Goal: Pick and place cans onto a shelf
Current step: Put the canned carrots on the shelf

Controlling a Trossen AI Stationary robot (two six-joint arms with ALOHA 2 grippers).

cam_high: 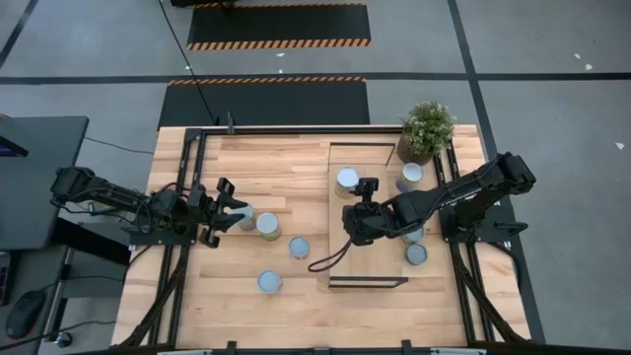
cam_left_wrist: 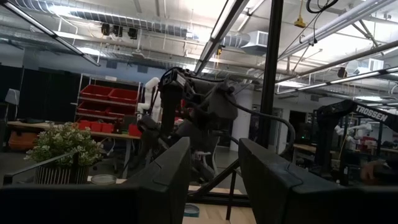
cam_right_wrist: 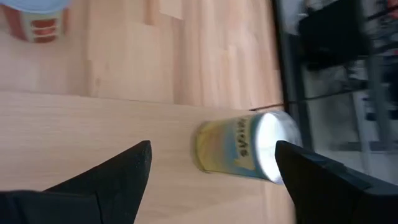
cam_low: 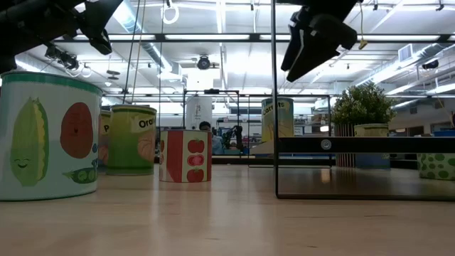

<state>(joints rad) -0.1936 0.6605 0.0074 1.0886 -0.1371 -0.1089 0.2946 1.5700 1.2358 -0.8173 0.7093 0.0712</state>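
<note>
— Right arm's dark two-finger gripper [cam_high: 347, 223]?
— Hovering over the long light-wood shelf on a thin black frame [cam_high: 368, 266], fingers spread wide, gripping nothing. Just beyond them, standing on the board: a small yellow-labelled tin with a pale silvery top [cam_right_wrist: 247, 147], clear of both fingers.
— Other tins?
— Three more small round tins [cam_high: 412, 174] near the shelf's right edge; four out on the pale plank tabletop [cam_high: 276, 163], among them a tomato-printed one [cam_low: 185, 156] and an orange-lettered green one [cam_low: 131, 139].
— Left arm's black gripper [cam_high: 229, 208]?
— Raised beside a tabletop tin [cam_high: 267, 225], fingers partly apart, nothing between them.
— Readable print?
— "TROSSEN" on a distant machine.
</note>
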